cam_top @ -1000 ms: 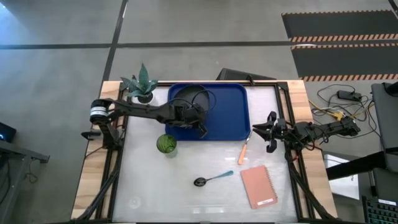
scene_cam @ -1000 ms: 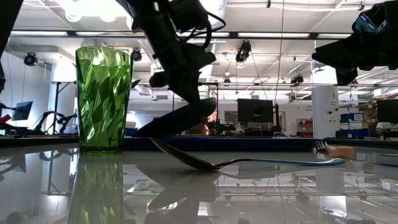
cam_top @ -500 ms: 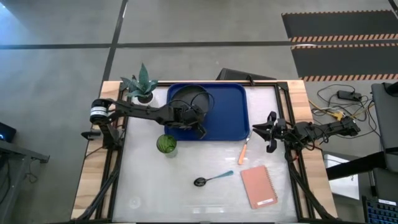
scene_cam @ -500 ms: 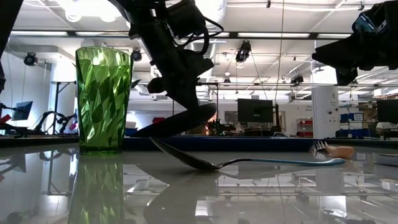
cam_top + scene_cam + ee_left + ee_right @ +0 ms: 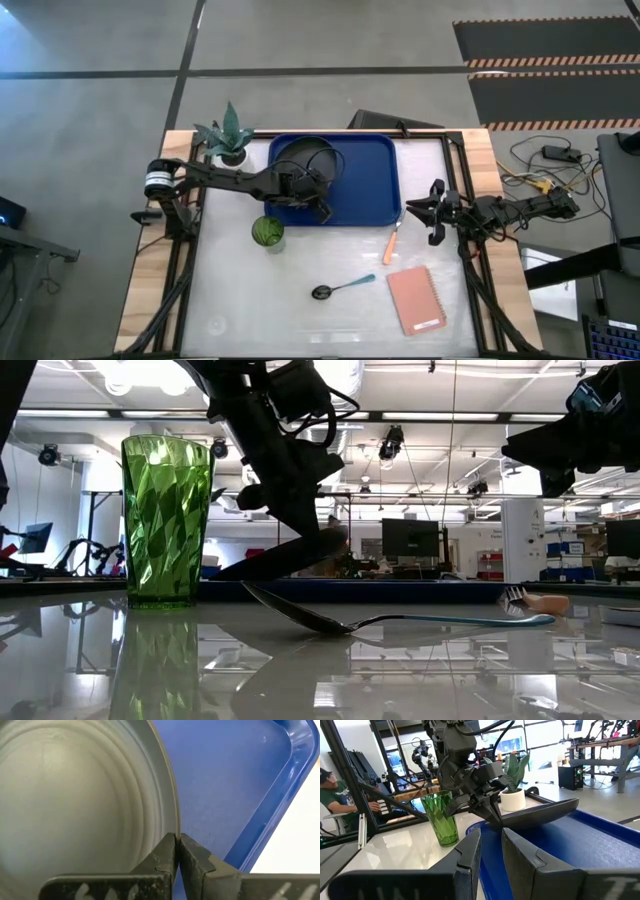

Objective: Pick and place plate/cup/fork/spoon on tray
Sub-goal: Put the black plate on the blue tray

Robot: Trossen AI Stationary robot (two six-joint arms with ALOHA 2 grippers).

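Note:
The black plate (image 5: 303,160) is over the far left part of the blue tray (image 5: 365,185), tilted in the low view (image 5: 285,557). My left gripper (image 5: 320,207) is shut on its rim. My right gripper (image 5: 432,213) hangs open and empty past the tray's right edge; its fingers show in the right wrist view (image 5: 491,855). The green cup (image 5: 267,231) stands on the table near the tray's near left corner. The orange-handled fork (image 5: 392,243) and the blue-handled spoon (image 5: 342,288) lie flat on the table nearer the front. My left gripper pinches the plate's rim (image 5: 176,827) between its two fingers, on the plate's near right side. The fingers (image 5: 305,510) slant down from the table's left. The plate is tilted, its held side raised (image 5: 335,538) and its lower left side down behind the tray's rim.
A white pot with a green plant (image 5: 228,135) stands at the tray's far left corner. A pink notebook (image 5: 416,299) lies at the near right. A person (image 5: 335,795) sits beyond the table's left side.
My left gripper has shifted slightly down with the plate. The plate's raised side has come down a little, so it lies flatter than a second ago; its low side has stayed in place.

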